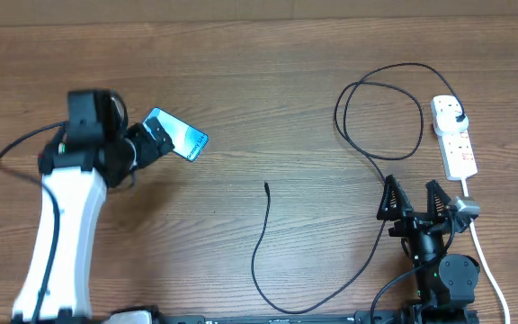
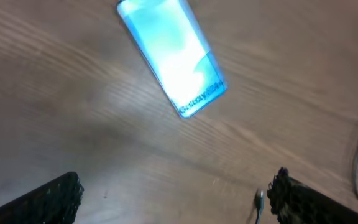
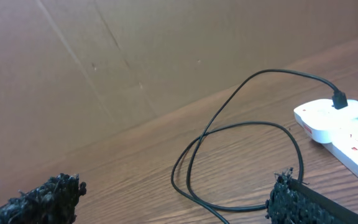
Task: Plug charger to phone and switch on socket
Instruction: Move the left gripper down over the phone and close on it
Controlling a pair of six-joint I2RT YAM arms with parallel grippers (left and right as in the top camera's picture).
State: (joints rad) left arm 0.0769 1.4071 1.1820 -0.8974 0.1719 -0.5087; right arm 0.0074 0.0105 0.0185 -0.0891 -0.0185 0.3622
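Note:
The phone (image 1: 177, 134) lies on the wooden table at the left, screen glowing light blue; the left wrist view shows it (image 2: 169, 55) with "Galaxy" text at its near end. My left gripper (image 1: 154, 140) is open and empty, still well above the table. The black charger cable (image 1: 261, 243) runs from its free connector tip (image 1: 266, 186), also in the left wrist view (image 2: 259, 200), in loops to its plug (image 1: 458, 118) sitting in the white power strip (image 1: 457, 144). My right gripper (image 1: 414, 200) is open and empty, just left of the strip, on the near side of the cable loop (image 3: 241, 162).
The power strip's thick white cord (image 1: 484, 256) runs down the right side past the right arm's base. A brown cardboard wall (image 3: 135, 56) stands behind the table. The strip also shows in the right wrist view (image 3: 347, 134).

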